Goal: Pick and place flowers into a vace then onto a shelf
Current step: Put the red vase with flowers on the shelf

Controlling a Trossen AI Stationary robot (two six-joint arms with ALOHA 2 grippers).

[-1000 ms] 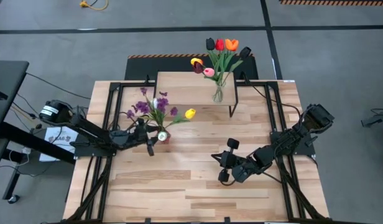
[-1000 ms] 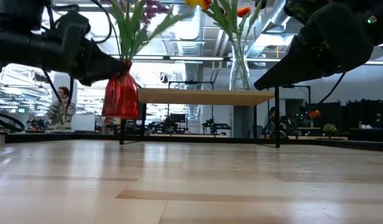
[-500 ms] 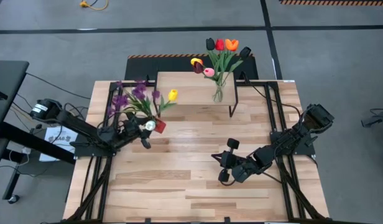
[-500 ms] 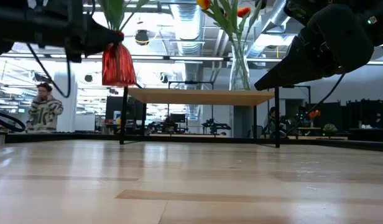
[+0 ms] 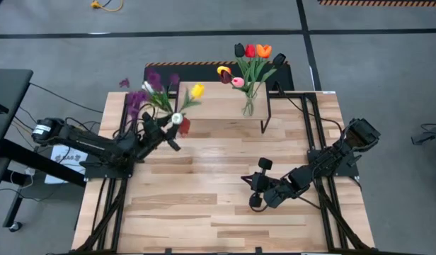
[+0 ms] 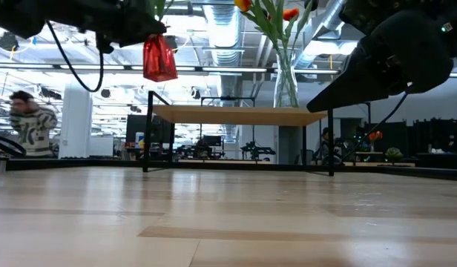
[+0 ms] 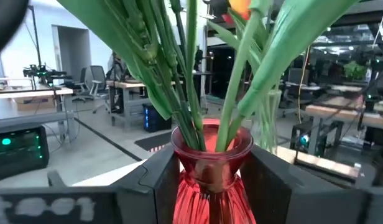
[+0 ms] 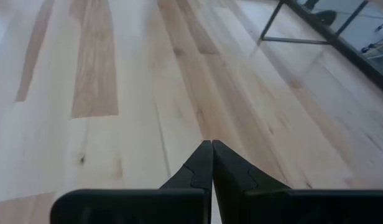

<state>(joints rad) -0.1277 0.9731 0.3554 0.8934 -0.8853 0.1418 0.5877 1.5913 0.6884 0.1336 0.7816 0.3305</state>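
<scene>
Left end effector [image 5: 168, 127] clamped on red vase [image 6: 159, 59] of flowers [image 5: 156, 92] in the air beside shelf [image 5: 211, 99], right end effector [image 5: 255, 191] fully closed, empty, low over worktop [image 5: 204, 205]

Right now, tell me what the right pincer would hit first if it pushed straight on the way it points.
Probably the tabletop. The right pincer, shut and empty, points forward and slightly downward over bare planks, so it would likely meet the wood first. The shelf's black leg lies farther off to one side; depth is hard to judge.
</scene>
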